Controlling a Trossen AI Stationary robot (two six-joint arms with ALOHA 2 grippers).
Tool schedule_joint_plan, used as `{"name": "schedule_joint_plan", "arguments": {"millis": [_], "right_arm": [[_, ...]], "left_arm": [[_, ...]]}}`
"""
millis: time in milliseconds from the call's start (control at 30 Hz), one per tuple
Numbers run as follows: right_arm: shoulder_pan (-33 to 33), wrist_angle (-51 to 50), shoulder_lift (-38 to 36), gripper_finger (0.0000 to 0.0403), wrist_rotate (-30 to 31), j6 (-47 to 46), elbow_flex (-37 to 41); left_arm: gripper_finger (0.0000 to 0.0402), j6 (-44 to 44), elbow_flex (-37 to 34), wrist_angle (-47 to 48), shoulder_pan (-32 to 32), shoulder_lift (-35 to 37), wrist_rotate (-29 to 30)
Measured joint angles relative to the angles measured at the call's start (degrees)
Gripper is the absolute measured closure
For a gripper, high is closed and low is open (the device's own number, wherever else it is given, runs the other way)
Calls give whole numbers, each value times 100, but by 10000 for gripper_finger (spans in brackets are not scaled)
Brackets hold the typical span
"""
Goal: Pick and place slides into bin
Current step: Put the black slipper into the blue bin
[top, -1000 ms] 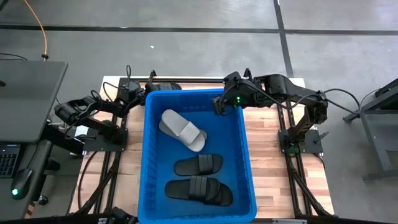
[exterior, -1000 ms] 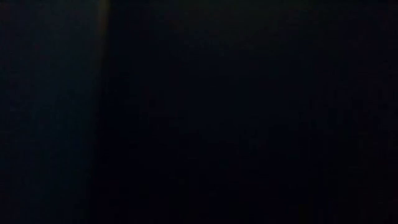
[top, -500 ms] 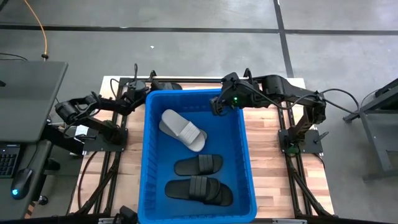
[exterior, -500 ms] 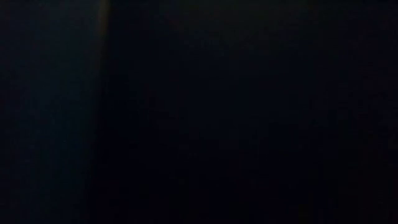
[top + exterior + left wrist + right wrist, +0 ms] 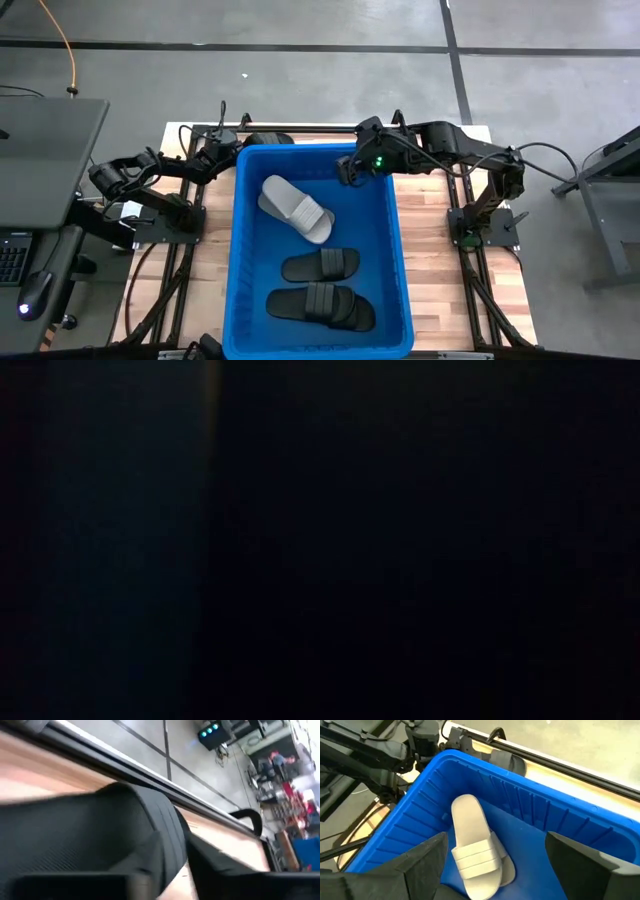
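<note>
We judge our left pincer [image 5: 228,147] is closing on the black ribbed-strap slide [image 5: 100,840] behind the deep blue plastic bin [image 5: 392,250], grip unconfirmed, lift next, while our right pincer [image 5: 352,170] hangs wide open, empty, over the bin.

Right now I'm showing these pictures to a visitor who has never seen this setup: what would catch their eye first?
The big bright-blue bin in the middle of the wooden table, holding a light grey sandal near its far end and black sandals nearer. Next, the left end effector at the bin's far left corner, on a black sandal lying outside it. The right end effector hangs open over the bin's far right corner.
</note>
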State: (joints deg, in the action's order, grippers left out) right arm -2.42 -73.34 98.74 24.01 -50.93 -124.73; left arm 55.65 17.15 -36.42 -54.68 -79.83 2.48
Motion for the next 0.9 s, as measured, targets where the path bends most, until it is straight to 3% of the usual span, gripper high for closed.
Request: {"name": "schedule_joint_plan", "arguments": {"millis": [33, 100, 900], "right_arm": [[0, 38, 0, 82, 2, 35, -2], [0, 85, 0, 82, 3, 41, 0], [0, 118, -4, 82, 48, 343, -2]], "left_arm": [[354, -137, -2, -32, -2, 0, -71], [385, -251, 0, -152, -2, 0, -227], [401, -1710, 24, -38, -199, 68, -923]]}}
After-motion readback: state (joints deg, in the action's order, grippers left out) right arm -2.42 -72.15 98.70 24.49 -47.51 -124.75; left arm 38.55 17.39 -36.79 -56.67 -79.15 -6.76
